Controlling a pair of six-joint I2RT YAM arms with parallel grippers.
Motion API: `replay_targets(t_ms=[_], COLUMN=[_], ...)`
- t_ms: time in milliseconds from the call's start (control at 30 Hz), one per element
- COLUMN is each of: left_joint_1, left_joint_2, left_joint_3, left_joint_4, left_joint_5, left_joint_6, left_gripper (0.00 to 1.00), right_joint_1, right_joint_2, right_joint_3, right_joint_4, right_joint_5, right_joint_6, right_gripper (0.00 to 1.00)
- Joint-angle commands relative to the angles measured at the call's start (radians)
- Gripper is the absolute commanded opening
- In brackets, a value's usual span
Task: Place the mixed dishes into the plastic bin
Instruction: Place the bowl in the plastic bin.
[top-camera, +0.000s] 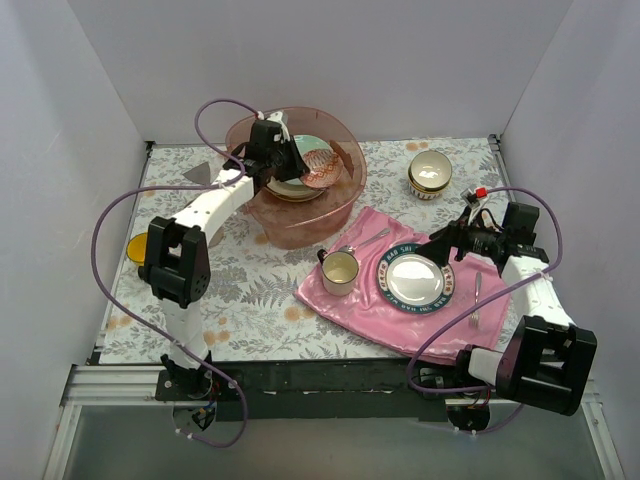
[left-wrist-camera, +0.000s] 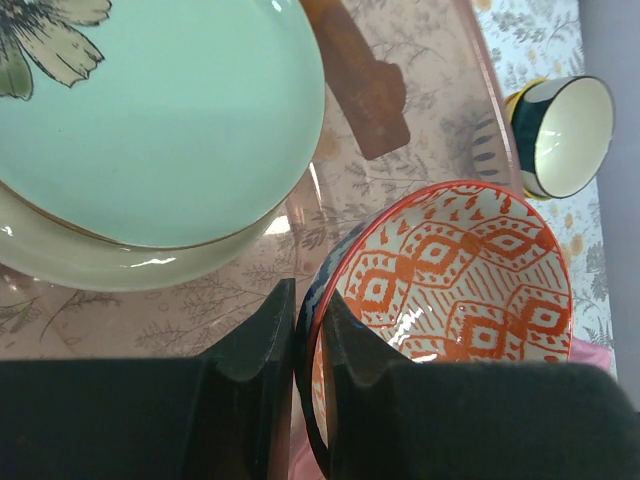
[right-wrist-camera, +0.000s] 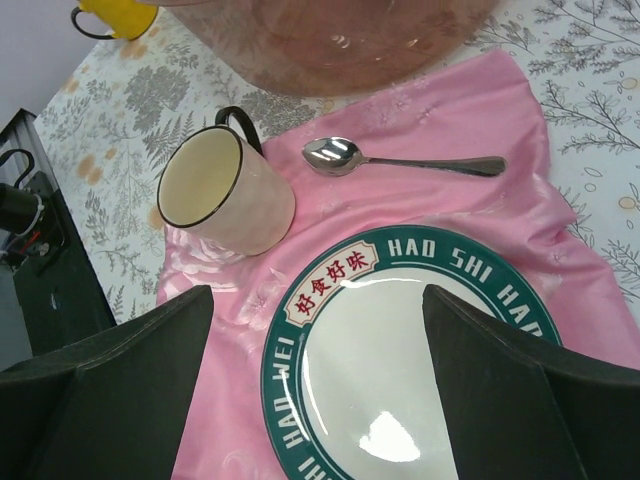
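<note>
The plastic bin (top-camera: 300, 215) stands at the back centre. In it a mint-green plate (left-wrist-camera: 160, 110) lies on a cream plate (left-wrist-camera: 90, 262). My left gripper (left-wrist-camera: 310, 325) reaches into the bin (left-wrist-camera: 400, 170) and is shut on the rim of the red-patterned bowl (left-wrist-camera: 470, 270), which is tilted beside the plates; from above the left gripper (top-camera: 293, 160) and bowl (top-camera: 325, 168) show inside the bin. My right gripper (right-wrist-camera: 318, 300) hangs open above the lettered plate (right-wrist-camera: 400, 390), holding nothing. A small cream bowl (top-camera: 430, 175) sits at the back right. A yellow mug (top-camera: 136, 248) peeks out behind the left arm.
A pink cloth (top-camera: 350, 305) carries the dark-rimmed lettered plate (top-camera: 415, 280), a cream cup (top-camera: 338, 271) with a dark handle and a spoon (right-wrist-camera: 400, 160). A fork (top-camera: 477, 300) lies right of the plate. White walls enclose the floral-covered table (top-camera: 250, 320).
</note>
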Motion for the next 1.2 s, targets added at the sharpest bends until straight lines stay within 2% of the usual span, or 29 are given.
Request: replay_targets(t_ms=[0,267,833,1167], left_joint_1=[0.0,-0.003,-0.02,-0.031], left_joint_2=[0.035,0.156,0.248,0.306], left_joint_3=[0.095,0.173,0.172,0.215], left_joint_4=[-0.004,-0.057,-0.101,-0.135], left_joint_5=[0.042,0.072,0.103,0.068], left_joint_6=[-0.012,-0.015,-0.023,-0.021], left_gripper=[0.0,0.0,0.0,0.0], right_joint_1=[-0.007,-0.019,-0.032,-0.035], right_joint_2=[-0.05,-0.068,-0.073,-0.071], right_joint_3=[-0.012,-0.012,-0.014,-0.014], right_joint_4=[0.033,0.033,0.035,0.033], right_joint_5=[-0.075,-0.079,-0.071,-0.072], right_joint_6=[-0.019,-0.018,-0.019,-0.021], right_gripper=[0.92,0.92,0.93,0.93])
